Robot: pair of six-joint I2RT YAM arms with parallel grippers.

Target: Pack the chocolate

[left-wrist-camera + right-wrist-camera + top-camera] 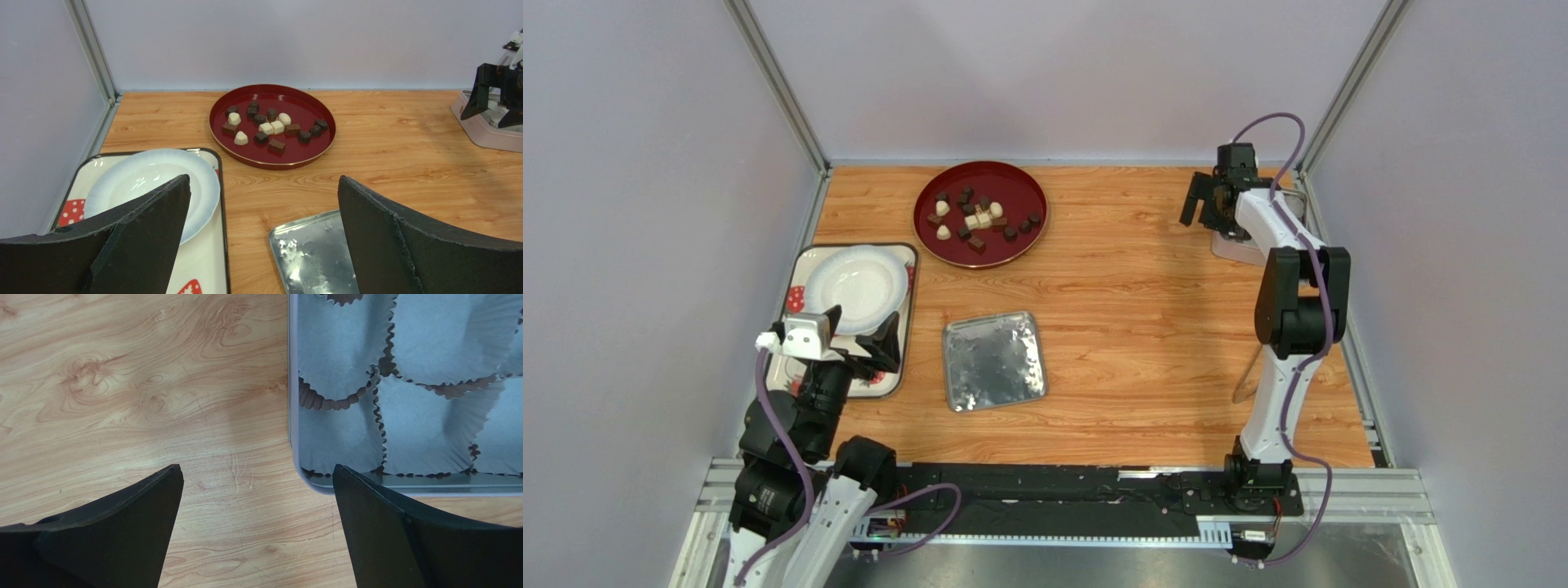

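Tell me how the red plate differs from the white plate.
The red plate holds the chocolate; the white plate holds nothing. The red plate lies directly on the table; the white plate sits on a patterned tray. Both are round.

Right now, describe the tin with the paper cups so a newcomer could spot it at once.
Go to the wooden table's far right corner, beneath the right arm's fingers. There sits a shallow pale pink tin. Unlike the bare silver tray mid-table, it is filled with white fluted paper cups.
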